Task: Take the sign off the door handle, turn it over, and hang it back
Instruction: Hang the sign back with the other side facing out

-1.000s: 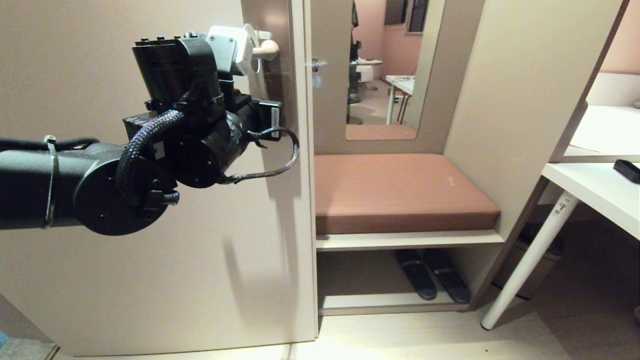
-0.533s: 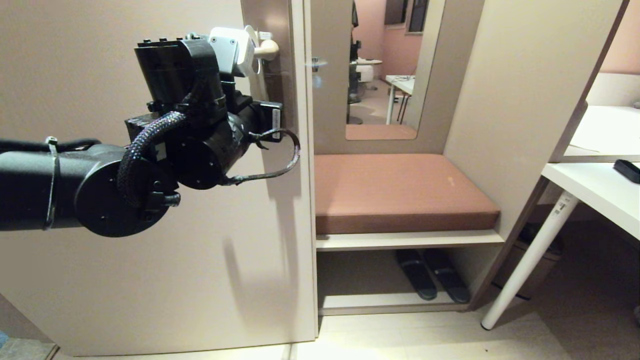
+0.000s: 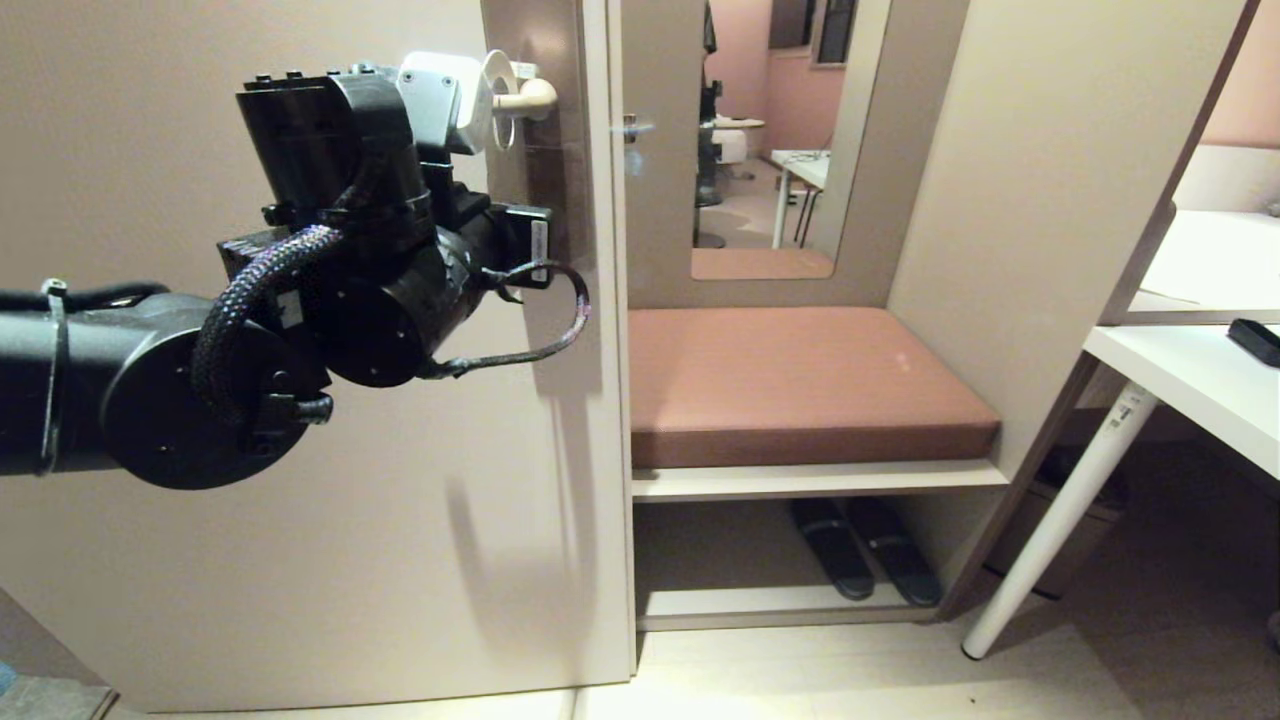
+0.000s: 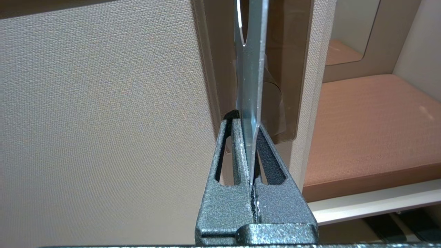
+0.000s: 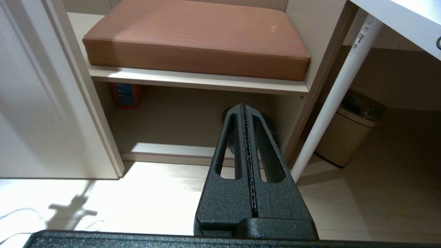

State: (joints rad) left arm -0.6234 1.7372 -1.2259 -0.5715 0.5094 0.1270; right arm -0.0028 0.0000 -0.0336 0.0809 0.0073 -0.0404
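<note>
Clamped on the lower end of the sign [image 4: 250,69], our left claw [image 4: 250,156] pinches the thin card edge-on between its two dark fingers [image 4: 237,148], with the card rising straight out of the grip toward the brown-grey plate [image 4: 289,69] on the door [image 4: 103,120]. From our head camera we see the left arm reaching in from the left, its wrist raised close to the door handle [image 3: 528,96], and the sign's white rounded top [image 3: 497,80] sits right at the handle's inner end, just beside the elbow of the lever; whether the oval hole is around the lever or only next to it we cannot tell, because the wrist hides most of the card. So the sign lies above and ahead of the claw, held near upright, close against the door's edge strip. Our right claw [image 5: 246,137] hangs low with its fingers pressed together on nothing, pointing about level toward the open space of the shelf under the brown cushion [image 5: 196,38]. To the right stands a white table [image 3: 1190,380] with a slanted leg, and a pair of dark slippers [image 3: 865,545] rests below the cushioned seat.
</note>
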